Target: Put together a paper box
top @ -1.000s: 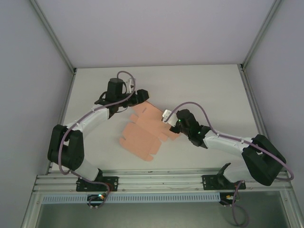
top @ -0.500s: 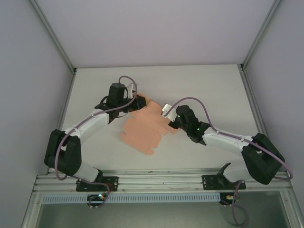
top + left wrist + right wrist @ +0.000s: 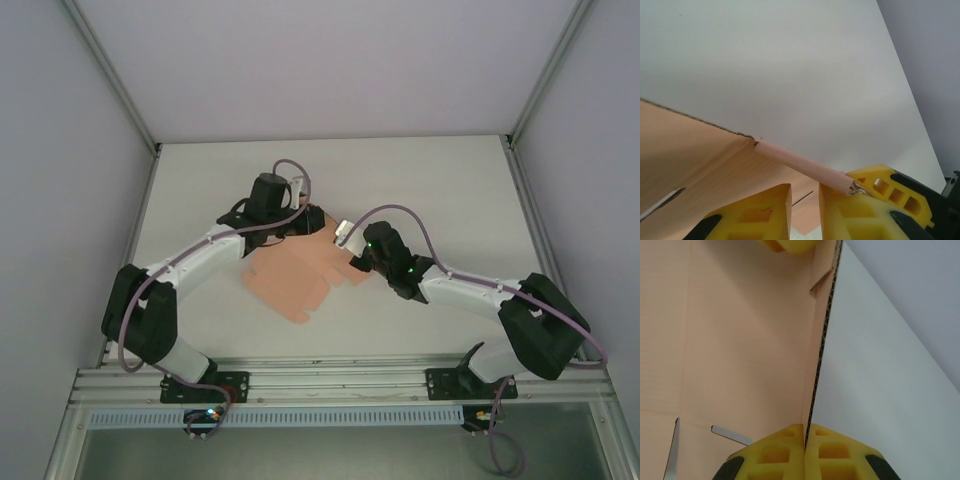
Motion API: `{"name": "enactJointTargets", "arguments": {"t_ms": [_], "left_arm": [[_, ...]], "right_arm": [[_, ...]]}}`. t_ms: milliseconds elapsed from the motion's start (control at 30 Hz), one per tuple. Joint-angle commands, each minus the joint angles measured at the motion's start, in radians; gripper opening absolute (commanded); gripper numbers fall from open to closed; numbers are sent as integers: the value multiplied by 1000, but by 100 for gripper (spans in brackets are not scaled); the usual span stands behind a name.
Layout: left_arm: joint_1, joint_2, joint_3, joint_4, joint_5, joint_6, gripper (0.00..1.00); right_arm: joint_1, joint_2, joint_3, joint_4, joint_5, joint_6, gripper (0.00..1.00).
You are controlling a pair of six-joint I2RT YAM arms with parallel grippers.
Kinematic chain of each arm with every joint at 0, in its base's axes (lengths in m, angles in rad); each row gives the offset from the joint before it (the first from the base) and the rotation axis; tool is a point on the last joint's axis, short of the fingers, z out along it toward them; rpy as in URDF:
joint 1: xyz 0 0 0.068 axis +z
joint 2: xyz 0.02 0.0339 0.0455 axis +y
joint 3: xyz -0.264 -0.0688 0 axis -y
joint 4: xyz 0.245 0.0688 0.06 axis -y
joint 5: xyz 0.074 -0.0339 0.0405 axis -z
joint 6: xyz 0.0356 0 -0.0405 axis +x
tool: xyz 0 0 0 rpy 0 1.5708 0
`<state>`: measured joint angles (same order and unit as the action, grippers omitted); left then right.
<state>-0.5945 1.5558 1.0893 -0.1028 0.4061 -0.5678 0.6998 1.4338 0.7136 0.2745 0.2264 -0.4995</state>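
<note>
Here, the paper box (image 3: 290, 272) is a salmon-pink die-cut sheet on the desk (image 3: 430, 180) between the two arms, most of it lying flat and one edge panel standing up. The right hand (image 3: 805, 432) has its yellow fingers pressed together on that panel. The corrugated edge runs straight down into the seam between them, so it has hold of the card. The left hand (image 3: 805, 194) is at the far corner of the sheet. Its fingers stand a narrow way apart, and a raised strip of card slants across to the tip of one of them. Whether that strip is pinched or merely leans there, I cannot tell.

The step in hand looks like folding a side panel up along its crease. To do it well, the right hand should probably swing the panel about the crease line rather than pull on it, since a pull would likely drag the whole light sheet over the desk. The left hand's part, as I judge it, is to anchor or steer the neighbouring flap, and it would do best to get a sure grip near the crease before either arm turns. Both should move slowly and together. Thin card tends to buckle off its score line if one end leads, and a tab could then miss the slits (image 3: 730, 435) cut in the sheet.
</note>
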Motion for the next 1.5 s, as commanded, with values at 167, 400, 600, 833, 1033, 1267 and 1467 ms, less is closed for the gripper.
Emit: {"name": "enactJointTargets", "arguments": {"t_ms": [167, 400, 600, 833, 1033, 1267, 1467], "left_arm": [[6, -35, 4, -56, -2, 51, 29], [140, -319, -215, -153, -93, 65, 68], [296, -367, -279, -225, -173, 57, 91], [334, -228, -211, -161, -222, 131, 94], [352, -149, -197, -150, -242, 166, 92], [334, -134, -232, -57, -113, 202, 90], [256, -121, -230, -15, -51, 294, 90]], "right_arm": [[-9, 0, -6, 43, 46, 28, 0], [-51, -21, -22, 3, 19, 58, 0], [-52, -25, -20, -9, -8, 79, 0], [-51, -29, -13, -3, -52, 93, 0], [-51, -24, 1, -14, -67, 93, 0], [-52, -23, -3, -8, -88, 98, 0], [-51, -29, -13, 3, -132, 82, 0]]}}
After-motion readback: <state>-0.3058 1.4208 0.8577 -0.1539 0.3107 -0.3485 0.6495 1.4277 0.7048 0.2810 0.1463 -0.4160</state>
